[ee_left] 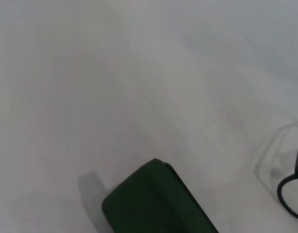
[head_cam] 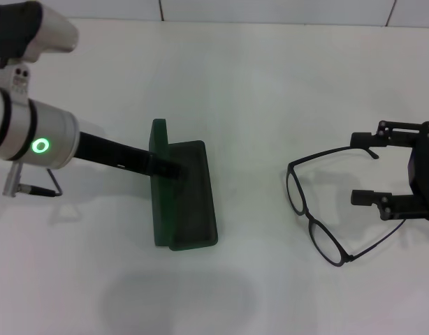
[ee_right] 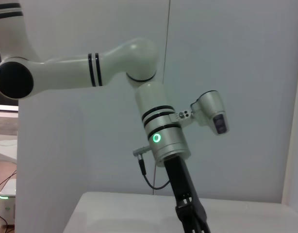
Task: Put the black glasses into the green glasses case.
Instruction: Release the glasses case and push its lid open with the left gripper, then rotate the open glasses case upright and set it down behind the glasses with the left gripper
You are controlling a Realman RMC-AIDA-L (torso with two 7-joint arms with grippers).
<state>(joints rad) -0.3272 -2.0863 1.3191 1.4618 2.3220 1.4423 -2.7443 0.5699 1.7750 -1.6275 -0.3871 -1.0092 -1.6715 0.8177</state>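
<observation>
The green glasses case [head_cam: 190, 199] lies open left of the middle of the white table, its lid standing upright along its left side. It also shows in the left wrist view [ee_left: 154, 201]. My left gripper [head_cam: 169, 167] reaches in from the left, its tip over the lid and the case's far half. The black glasses [head_cam: 314, 220] lie unfolded on the table to the right, temple arms pointing right; a lens rim shows in the left wrist view [ee_left: 290, 194]. My right gripper [head_cam: 361, 169] is open and empty between the temple arms, its upper finger at the far temple's tip.
The white table [head_cam: 256, 84] stretches around both things, with its far edge against a tiled wall. The right wrist view shows my left arm [ee_right: 161, 126] over the table.
</observation>
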